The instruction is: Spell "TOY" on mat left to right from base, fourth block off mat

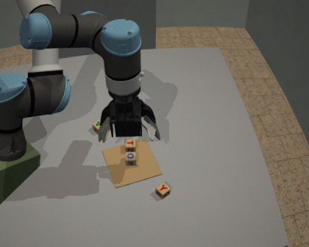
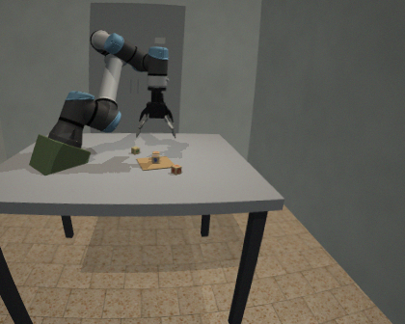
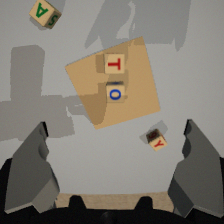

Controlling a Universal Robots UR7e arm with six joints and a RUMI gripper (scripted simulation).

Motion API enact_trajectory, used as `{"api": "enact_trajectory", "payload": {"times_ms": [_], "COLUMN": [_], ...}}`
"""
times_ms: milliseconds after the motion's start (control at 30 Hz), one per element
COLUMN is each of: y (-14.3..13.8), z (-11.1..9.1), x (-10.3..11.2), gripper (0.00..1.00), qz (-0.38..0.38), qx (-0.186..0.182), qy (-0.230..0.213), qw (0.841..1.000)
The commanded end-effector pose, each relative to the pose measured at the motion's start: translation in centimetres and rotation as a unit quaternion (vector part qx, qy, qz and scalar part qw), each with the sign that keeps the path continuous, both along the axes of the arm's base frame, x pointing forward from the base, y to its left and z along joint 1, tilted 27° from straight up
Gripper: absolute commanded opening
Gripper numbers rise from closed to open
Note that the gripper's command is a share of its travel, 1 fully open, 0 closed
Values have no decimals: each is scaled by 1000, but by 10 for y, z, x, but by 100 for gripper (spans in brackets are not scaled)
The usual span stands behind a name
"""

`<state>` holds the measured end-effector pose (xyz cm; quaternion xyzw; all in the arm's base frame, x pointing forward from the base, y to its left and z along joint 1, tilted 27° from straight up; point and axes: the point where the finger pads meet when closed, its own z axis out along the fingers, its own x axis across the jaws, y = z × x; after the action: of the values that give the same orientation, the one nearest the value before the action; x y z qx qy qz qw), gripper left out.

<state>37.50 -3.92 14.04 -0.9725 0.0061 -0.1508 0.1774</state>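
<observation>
A tan mat (image 1: 132, 166) lies on the grey table. The T block (image 1: 130, 144), with a red letter, and the O block (image 1: 131, 158), with a blue letter, sit side by side on it; both also show in the wrist view, T (image 3: 114, 64) and O (image 3: 115, 93). The Y block (image 1: 162, 190), red letter, lies on the table just off the mat's corner, and shows in the wrist view (image 3: 156, 139). The A block (image 1: 97, 125), green letter, lies off the mat on its other side. My gripper (image 1: 129, 133) hangs open and empty high above the mat.
The arm's green base block (image 1: 9, 173) stands at the table's left side. The table's edges and tiled floor lie to the right and behind.
</observation>
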Motion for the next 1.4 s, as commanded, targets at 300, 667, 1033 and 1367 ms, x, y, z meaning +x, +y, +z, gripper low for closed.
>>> {"api": "enact_trajectory", "payload": {"times_ms": [300,667,1033,1367], "y": [-45,-84,-105,-105], "z": [0,-9,-18,-18], "x": [36,69,87,87], "gripper": [100,100,100,40], "qz": [129,235,291,291], "qx": [-43,-78,-97,-97], "qy": [-50,-91,-112,-112], "qw": [989,965,945,945]}}
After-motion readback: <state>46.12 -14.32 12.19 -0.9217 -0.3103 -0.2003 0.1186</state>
